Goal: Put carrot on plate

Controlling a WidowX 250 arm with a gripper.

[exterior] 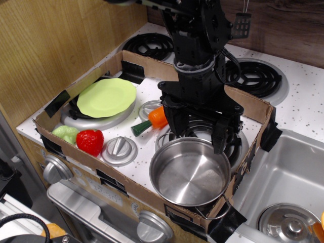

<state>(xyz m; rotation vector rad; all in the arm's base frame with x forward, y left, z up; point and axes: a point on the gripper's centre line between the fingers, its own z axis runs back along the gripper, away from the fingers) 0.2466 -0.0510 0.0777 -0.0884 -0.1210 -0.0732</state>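
Observation.image view: the black robot hand (196, 135) hangs with its fingers spread apart and empty, just beside the glossy orange toy carrot (151, 120), which lies immediately to its picture-left near the middle of the white speckled desk (144, 161). Its orange body is partly hidden behind the hand; the long axis runs from there down-left to the dark green stem. Toward the desk's far-left edge sits the round lime-green plastic plate (107, 96), bare.

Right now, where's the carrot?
The carrot lies mid-frame on the white stovetop, right of the plate, above the steel pot, its orange end partly hidden behind the gripper.
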